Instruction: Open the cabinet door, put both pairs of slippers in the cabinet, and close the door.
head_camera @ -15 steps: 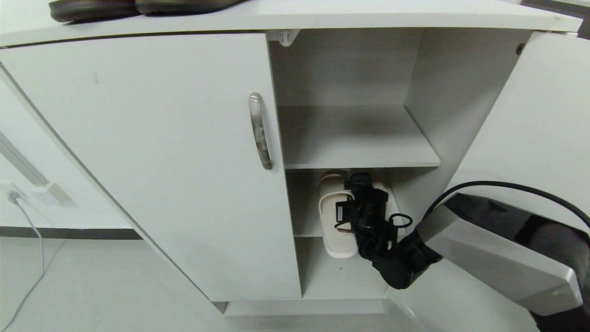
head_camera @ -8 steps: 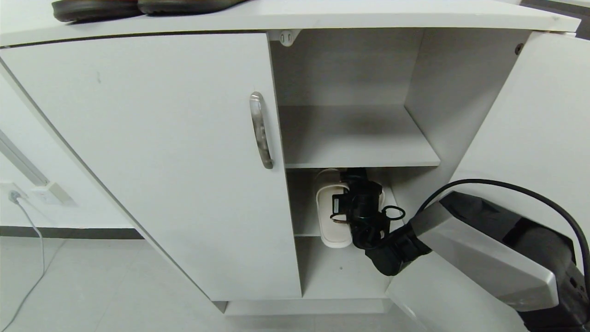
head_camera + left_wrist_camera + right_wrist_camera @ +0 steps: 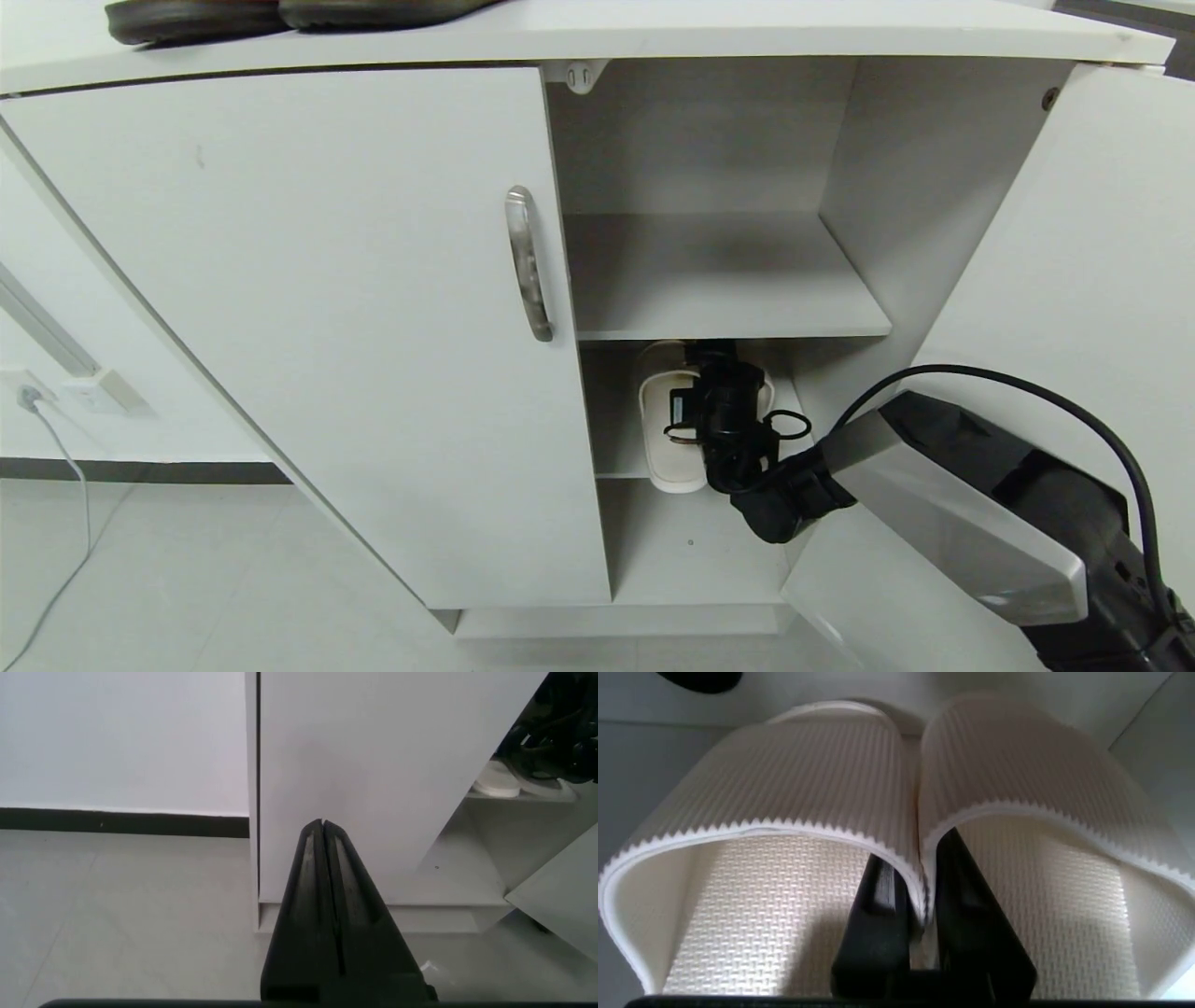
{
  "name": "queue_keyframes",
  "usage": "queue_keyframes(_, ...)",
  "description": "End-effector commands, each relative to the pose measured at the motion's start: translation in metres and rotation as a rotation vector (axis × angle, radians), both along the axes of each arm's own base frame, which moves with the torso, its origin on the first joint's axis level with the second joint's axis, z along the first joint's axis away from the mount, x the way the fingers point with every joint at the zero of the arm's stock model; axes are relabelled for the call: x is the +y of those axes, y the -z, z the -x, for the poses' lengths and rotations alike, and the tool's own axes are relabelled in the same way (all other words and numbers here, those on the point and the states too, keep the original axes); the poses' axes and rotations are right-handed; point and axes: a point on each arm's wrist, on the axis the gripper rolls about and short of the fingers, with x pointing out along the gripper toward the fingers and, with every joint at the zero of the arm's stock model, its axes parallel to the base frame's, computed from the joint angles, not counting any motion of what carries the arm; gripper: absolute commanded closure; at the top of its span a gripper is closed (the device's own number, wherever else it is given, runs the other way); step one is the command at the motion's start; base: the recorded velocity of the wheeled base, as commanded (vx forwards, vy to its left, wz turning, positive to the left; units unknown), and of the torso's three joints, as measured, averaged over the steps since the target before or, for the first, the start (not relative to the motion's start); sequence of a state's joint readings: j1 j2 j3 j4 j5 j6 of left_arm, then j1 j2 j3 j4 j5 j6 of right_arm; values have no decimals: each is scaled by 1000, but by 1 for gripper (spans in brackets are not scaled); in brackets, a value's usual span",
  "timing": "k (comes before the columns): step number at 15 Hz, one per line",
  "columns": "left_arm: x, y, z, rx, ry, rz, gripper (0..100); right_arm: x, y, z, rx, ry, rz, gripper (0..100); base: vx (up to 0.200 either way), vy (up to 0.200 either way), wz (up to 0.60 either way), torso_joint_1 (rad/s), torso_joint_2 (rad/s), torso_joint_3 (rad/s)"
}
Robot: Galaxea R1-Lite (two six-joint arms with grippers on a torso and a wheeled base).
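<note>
A pair of white ribbed slippers lies on the lower shelf of the white cabinet, behind the open right door. My right gripper reaches into that shelf. In the right wrist view it is shut on the slippers' touching inner edges. A pair of dark slippers rests on the cabinet top at the far left. My left gripper is shut and holds nothing, low above the floor, facing the cabinet's closed left door.
The left door is shut, with a metal handle at its right edge. The upper shelf is bare. A wall socket with a cable sits low on the left wall. Tiled floor lies before the cabinet.
My right arm has pushed the white slippers deeper onto the lower shelf. The left door and the dark slippers have stayed in place.
</note>
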State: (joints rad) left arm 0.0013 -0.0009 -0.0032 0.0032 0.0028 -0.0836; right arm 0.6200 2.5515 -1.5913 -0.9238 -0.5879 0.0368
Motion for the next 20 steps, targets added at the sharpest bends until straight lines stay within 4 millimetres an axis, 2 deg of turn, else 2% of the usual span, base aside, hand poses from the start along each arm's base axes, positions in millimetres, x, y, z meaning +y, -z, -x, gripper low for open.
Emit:
queue_keyframes(1, 0, 0, 0, 1, -1, 1, 100, -1, 5, -3, 3, 5, 2, 100, 0, 0, 0, 0, 0, 0)
queue_keyframes(11, 0, 0, 0, 1, -1, 2, 100, -1, 13, -4, 14, 6, 8, 100, 0, 0, 0, 0, 0, 0)
queue_keyframes(12, 0, 0, 0, 1, -1, 2, 100, -1, 13, -4, 15, 6, 9, 0, 0, 0, 0, 0, 0, 0)
queue_keyframes(17, 0, 0, 0, 1, -1, 2, 100, -2, 9, 5, 26, 9, 18, 0, 0, 0, 0, 0, 0, 0)
queue_keyframes(19, 0, 0, 0, 1, -1, 2, 100, 0, 2, 17, 23, -6, 17, 0, 0, 0, 0, 0, 0, 0)
queue_keyframes(20, 0, 0, 0, 1, -1, 1, 100, -2, -6, 32, 29, -19, 23, 0, 0, 0, 0, 0, 0, 0)
